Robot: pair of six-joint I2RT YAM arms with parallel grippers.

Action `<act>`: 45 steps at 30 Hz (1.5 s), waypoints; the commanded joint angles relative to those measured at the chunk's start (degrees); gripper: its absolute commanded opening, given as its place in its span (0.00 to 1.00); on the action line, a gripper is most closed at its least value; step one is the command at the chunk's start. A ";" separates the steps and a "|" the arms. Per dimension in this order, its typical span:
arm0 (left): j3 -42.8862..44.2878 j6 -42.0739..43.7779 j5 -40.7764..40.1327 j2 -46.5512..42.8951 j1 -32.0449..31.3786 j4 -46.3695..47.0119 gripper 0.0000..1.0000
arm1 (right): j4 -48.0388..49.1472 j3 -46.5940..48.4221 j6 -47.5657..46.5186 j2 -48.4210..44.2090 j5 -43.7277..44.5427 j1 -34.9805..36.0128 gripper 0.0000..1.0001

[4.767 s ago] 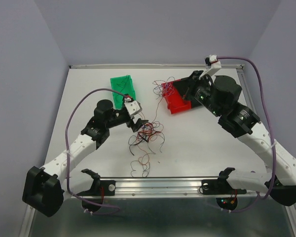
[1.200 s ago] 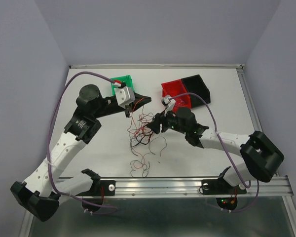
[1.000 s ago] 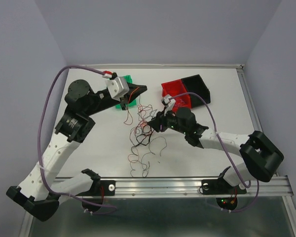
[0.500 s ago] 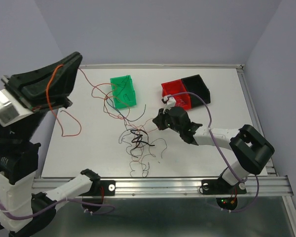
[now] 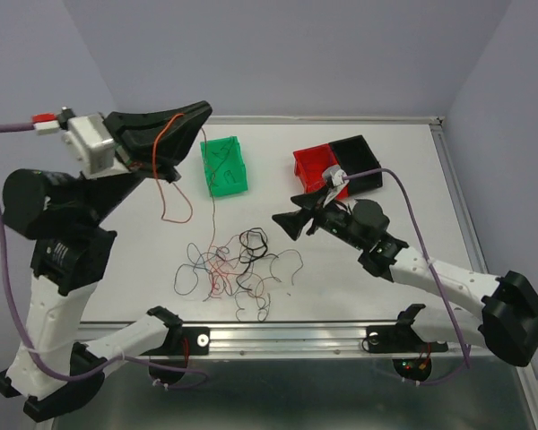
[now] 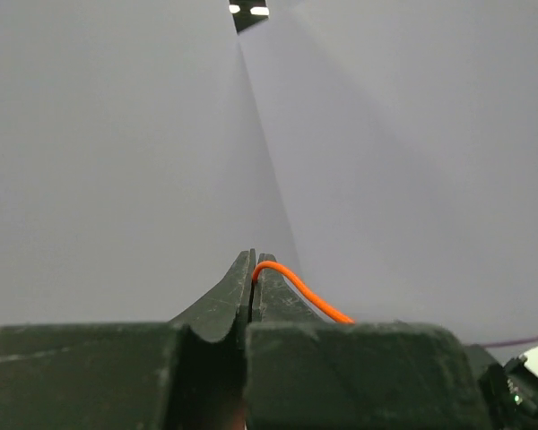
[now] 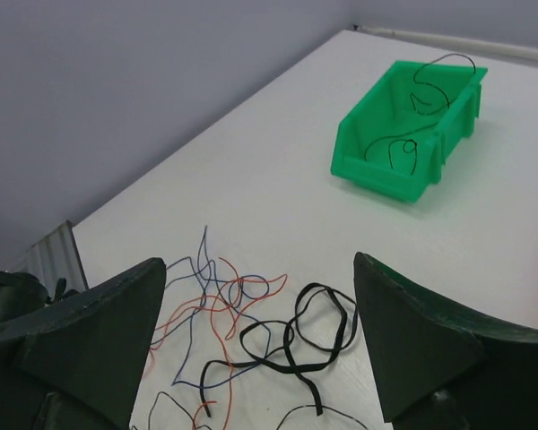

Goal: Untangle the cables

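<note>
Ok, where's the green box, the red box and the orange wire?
green box (image 7: 381,175), right wrist view, on its near outer wall.
red box (image 5: 309,168), top view, on its left half.
orange wire (image 6: 298,287), left wrist view, on its arching part.

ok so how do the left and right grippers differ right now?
The left gripper is shut, pinching an orange wire; the right gripper is open with nothing between its fingers. The left is raised high, its camera seeing only wall; the right sits low, facing the loose wires on the table and the green bin. Both have black wedge-shaped fingers.
</note>
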 commanded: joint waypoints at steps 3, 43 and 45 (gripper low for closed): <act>-3.34 -1.66 4.96 3.74 -0.22 4.11 0.00 | 8.61 -4.29 -2.22 -4.46 -9.26 0.36 0.92; -9.85 -3.34 0.06 7.01 -0.40 12.03 0.00 | 21.19 -3.49 4.38 10.23 -10.61 7.13 0.79; -10.20 -3.33 -0.04 5.86 -0.40 12.81 0.00 | 21.19 -4.73 3.24 7.34 -6.82 7.12 0.79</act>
